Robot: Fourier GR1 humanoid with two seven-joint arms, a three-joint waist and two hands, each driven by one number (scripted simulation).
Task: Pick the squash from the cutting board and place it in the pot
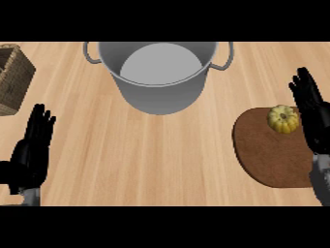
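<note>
Currently: counter (pixel 160 160) carries pot (pixel 160 99), top centre, and cutting board (pixel 267 155) at right. Right hand (pixel 317 116), fingers straight, holding nothing, over board; left hand (pixel 32 150) rests open, lower left. Squash (pixel 284 119) on board, just beside right hand.

The light wooden table (pixel 160 160) carries three things. A grey metal pot (pixel 160 99) with two handles stands upright at the far middle. A wicker basket (pixel 17 80) sits at the far left edge, and a round brown cutting board (pixel 275 160) lies at the right, well apart from the pot
</note>
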